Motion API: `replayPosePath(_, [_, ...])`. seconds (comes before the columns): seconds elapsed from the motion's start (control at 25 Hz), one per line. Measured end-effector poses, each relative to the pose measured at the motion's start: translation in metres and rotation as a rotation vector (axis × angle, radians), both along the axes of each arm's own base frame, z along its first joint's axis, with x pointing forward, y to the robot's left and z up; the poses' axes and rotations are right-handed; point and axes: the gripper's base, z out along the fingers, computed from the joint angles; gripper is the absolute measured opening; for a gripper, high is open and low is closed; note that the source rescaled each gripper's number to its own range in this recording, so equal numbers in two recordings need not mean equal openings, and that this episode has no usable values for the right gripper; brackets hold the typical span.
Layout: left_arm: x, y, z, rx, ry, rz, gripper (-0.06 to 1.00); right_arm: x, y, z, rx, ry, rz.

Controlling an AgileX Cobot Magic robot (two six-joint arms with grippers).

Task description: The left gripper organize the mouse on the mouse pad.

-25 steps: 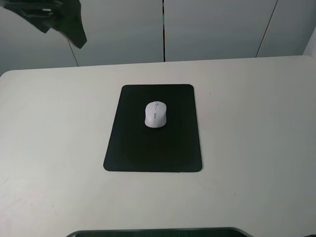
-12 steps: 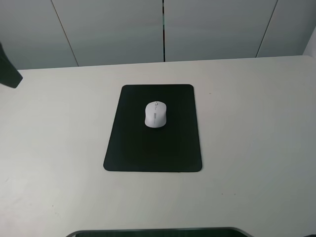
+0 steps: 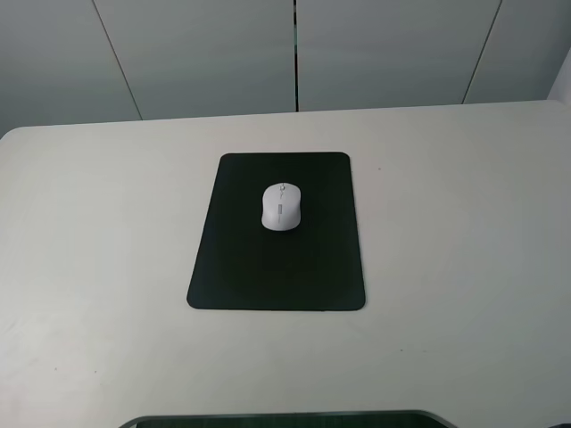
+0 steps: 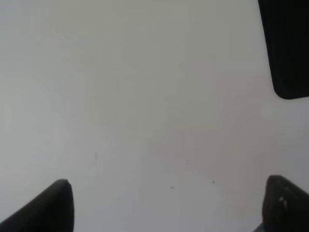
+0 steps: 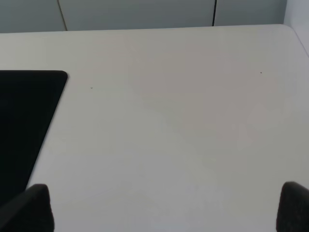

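Overhead: oval white mouse (image 3: 282, 207) rests on matte black mouse pad (image 3: 277, 267).

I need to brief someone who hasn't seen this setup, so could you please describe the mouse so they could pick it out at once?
Find the pale table, then the flat black mouse pad lying near its middle. The mouse sits on the pad's far half: a small white oval with a grey strip on top, the only light object on the dark rectangle.

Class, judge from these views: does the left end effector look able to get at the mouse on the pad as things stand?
Probably yes. The mouse sits alone on the mouse pad, nothing over or beside it. The left end effector is open above bare table, the pad's corner in its view, so the way looks free.
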Motion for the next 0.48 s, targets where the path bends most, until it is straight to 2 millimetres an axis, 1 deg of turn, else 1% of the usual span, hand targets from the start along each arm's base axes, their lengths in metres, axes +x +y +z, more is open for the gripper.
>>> replayPosePath(0.2, [-0.023, 0.007, -0.004, -0.04, -0.065, 0.068, 1.0, 0.0, 0.0, 0.0, 0.0, 0.0, 0.0])
replayPosePath(0.36, [-0.036, 0.01, -0.007, -0.055, -0.116, 0.117, 1.0, 0.0, 0.0, 0.0, 0.0, 0.0, 0.0])
replayPosePath(0.48, [-0.046, 0.01, -0.015, -0.062, -0.134, 0.125, 1.0, 0.0, 0.0, 0.0, 0.0, 0.0, 0.0])
